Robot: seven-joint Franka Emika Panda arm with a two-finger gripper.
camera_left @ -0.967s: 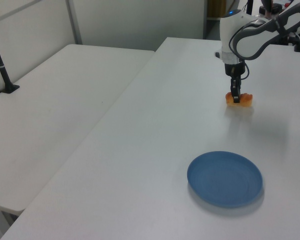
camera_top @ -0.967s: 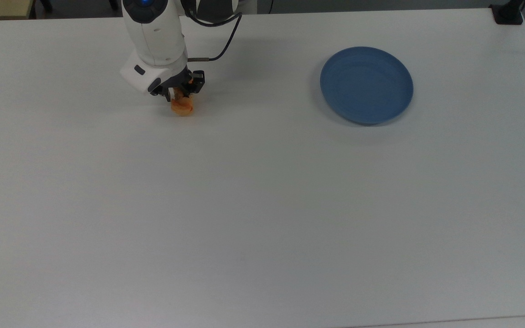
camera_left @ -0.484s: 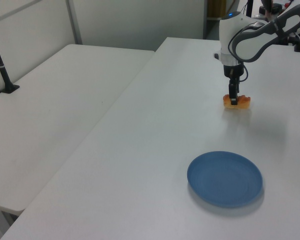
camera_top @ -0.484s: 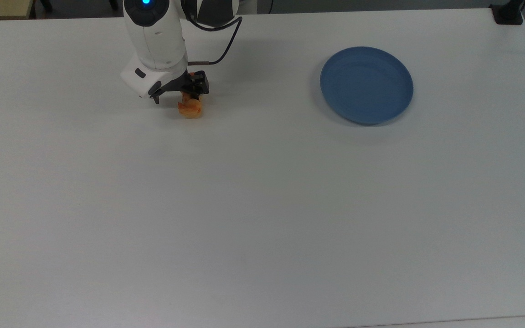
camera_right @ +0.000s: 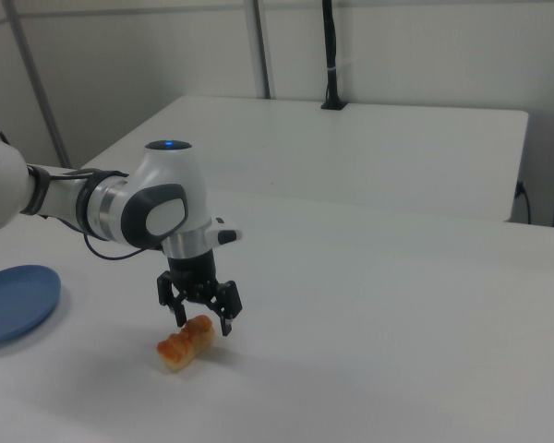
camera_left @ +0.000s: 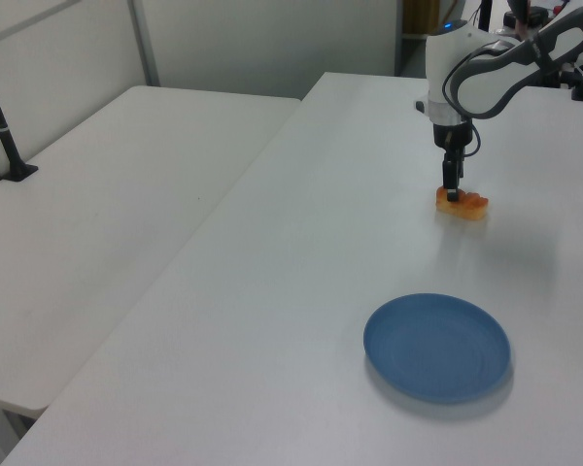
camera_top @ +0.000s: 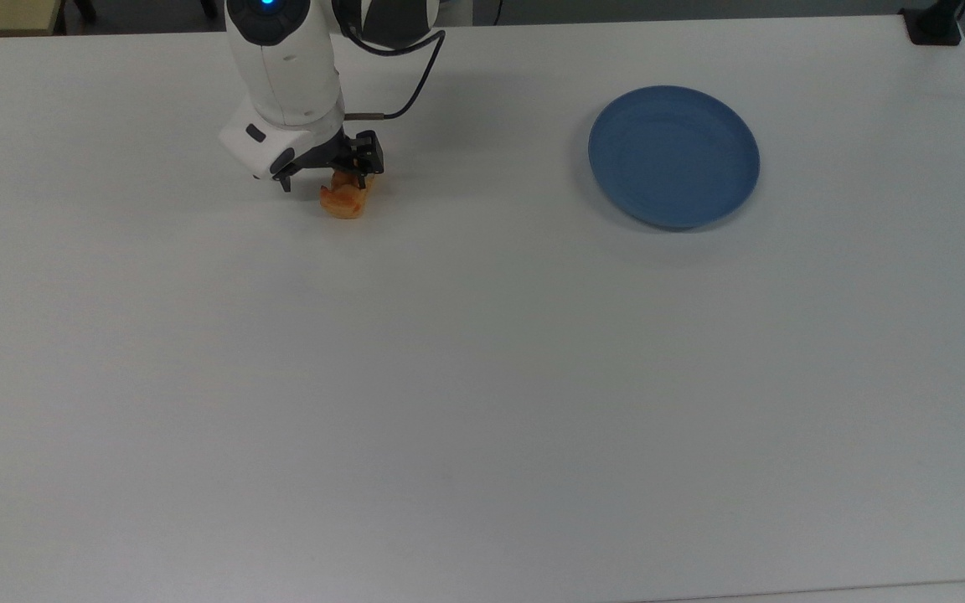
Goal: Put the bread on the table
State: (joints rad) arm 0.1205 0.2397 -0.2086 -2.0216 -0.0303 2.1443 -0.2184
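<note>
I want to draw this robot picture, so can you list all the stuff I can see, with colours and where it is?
bread: one, orange-brown, lying on the table right under the tool
blue plate: one, blue, on the table toward the top view's right, apart from the bread
table: one, white, under everything
second table: one, white, on the left view's left, beside the first
black post: one, black, standing on the far table in the right view
robot arm: one, white and grey with a blue light
tool: one, black, fingers open astride the bread
</note>
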